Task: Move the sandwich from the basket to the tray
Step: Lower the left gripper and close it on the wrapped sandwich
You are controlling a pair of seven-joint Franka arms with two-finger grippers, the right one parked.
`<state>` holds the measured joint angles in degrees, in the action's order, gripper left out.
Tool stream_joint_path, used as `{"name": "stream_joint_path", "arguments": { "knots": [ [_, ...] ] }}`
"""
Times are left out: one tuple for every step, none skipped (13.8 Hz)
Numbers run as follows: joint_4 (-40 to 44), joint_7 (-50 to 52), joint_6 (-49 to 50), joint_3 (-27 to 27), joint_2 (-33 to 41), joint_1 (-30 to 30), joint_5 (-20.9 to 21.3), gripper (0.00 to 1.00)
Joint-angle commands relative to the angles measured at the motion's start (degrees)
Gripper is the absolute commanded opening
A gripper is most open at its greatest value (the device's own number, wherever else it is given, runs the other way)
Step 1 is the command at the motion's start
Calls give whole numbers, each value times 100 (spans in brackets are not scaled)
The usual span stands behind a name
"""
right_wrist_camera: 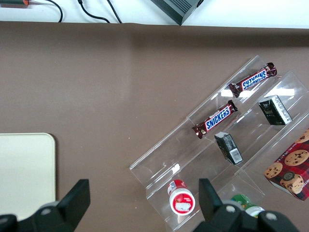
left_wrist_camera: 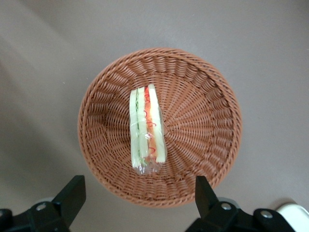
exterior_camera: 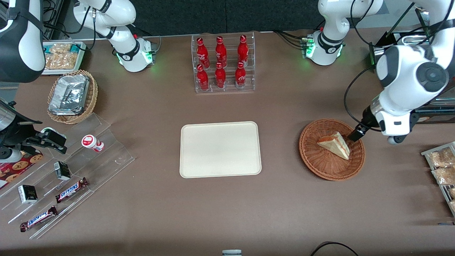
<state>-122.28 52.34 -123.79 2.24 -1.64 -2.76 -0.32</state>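
Sandwich (left_wrist_camera: 146, 128) pickup is the step we judge to be in hand, with nothing yet lifted. Largest first: the brown table (exterior_camera: 220, 209) carries everything. The cream tray (exterior_camera: 220, 149) lies flat and bare, well apart from our gripper (left_wrist_camera: 140, 203), toward the parked arm's end of the table. The round wicker basket (left_wrist_camera: 203, 121) sits directly below the gripper. The sandwich, a clear-wrapped wedge, rests in the middle of the basket, its layered edge facing up at the wrist camera. Our gripper hovers above the basket's rim with its fingers (left_wrist_camera: 72, 193) spread wide and holding nothing. Next, we think, the gripper must centre over the wedge, descend so one finger passes each flat bread face, then close gently, since soft bread may squash.
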Motion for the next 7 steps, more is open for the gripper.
{"name": "stream_joint_path", "arguments": {
  "knots": [
    [-383, 381, -670, -21, -213, -84, 15, 100],
    [-384, 539, -742, -21, -379, -84, 15, 100],
    [-384, 610, -778, -21, -537, -128, 15, 100],
    [-410, 645, -909, -21, -635, -163, -3, 100],
    [-463, 707, -1075, -21, -740, -163, -12, 100],
    [-541, 777, -1277, -21, -837, -163, -12, 100],
    [-629, 821, -1505, -21, -925, -163, -3, 100]
  ]
}}
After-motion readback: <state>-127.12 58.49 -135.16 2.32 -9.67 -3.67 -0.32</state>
